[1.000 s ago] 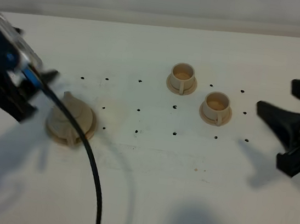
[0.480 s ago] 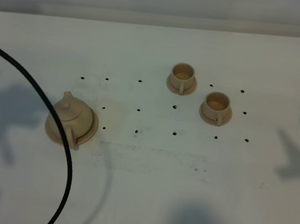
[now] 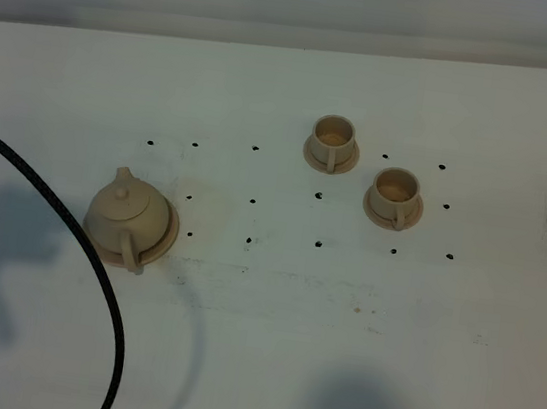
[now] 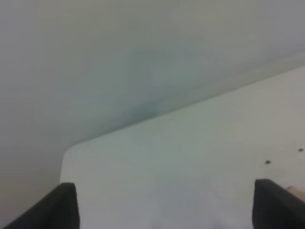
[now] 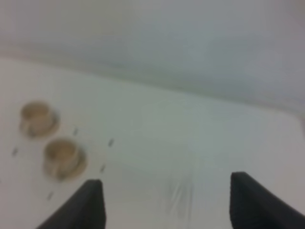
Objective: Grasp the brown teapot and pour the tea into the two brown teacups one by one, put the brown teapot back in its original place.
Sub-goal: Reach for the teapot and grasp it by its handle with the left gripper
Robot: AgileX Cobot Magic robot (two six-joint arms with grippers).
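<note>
Teapot, squat tan clay, sits on flat round tan disc at left of white desk. Jaws wide apart on left end effector and right end effector.

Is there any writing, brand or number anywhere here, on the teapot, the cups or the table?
None. The brown teapot, the two brown teacups and the white table carry no writing; the table's small black dots are marks, not characters.

We saw white table dotted with small black marks; black cable curved across its left side; grey wall behind.
</note>
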